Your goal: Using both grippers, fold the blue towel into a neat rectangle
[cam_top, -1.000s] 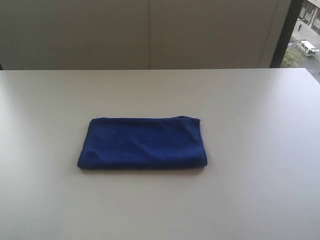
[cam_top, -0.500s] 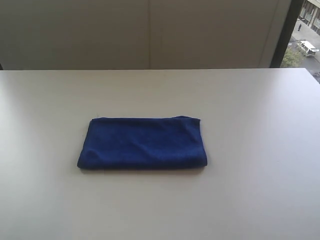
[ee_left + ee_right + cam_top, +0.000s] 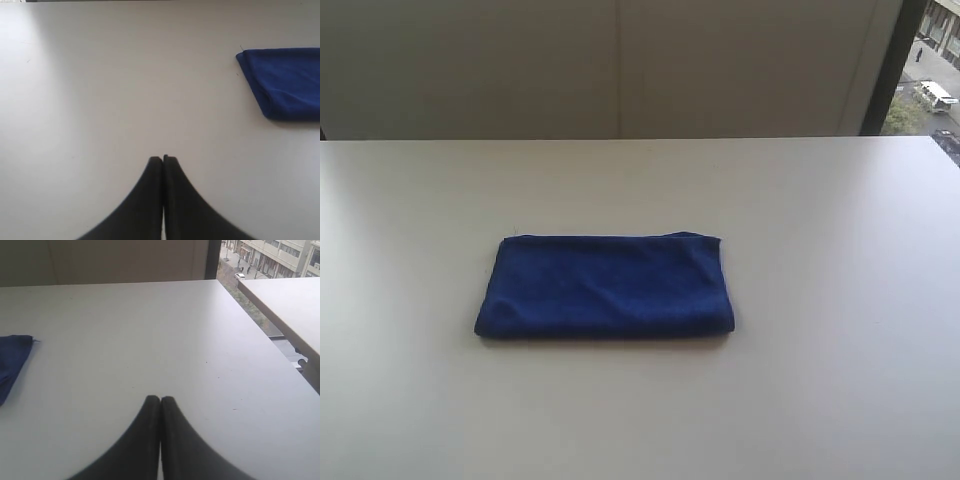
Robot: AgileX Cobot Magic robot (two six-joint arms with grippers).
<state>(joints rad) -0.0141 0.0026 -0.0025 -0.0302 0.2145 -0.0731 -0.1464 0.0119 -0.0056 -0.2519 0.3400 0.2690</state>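
Item: blue towel (image 3: 604, 286), deep royal blue, soft nap, folded into a flat rectangle with its long sides running left to right. It lies on the table (image 3: 820, 380) about midway between the near and far edges and slightly left of centre. The fold is rounded along the near side and the right end, the surface is lightly creased, and the far right corner is a little puckered. Support: table, pale off-white, matt, bare around the towel. Left fingers (image 3: 156, 172): black, pressed together, holding nothing, above bare table well apart from the towel's left end (image 3: 287, 82). Right fingers (image 3: 152, 412): black, pressed together, holding nothing, above bare table well apart from the towel's right corner (image 3: 11, 362). Surroundings: a plain beige wall (image 3: 620, 70) behind the far edge; a dark-framed window (image 3: 930, 60) at far right looking down on a street with buildings and a vehicle; a second table (image 3: 285, 300), also pale, stands just right of the first.
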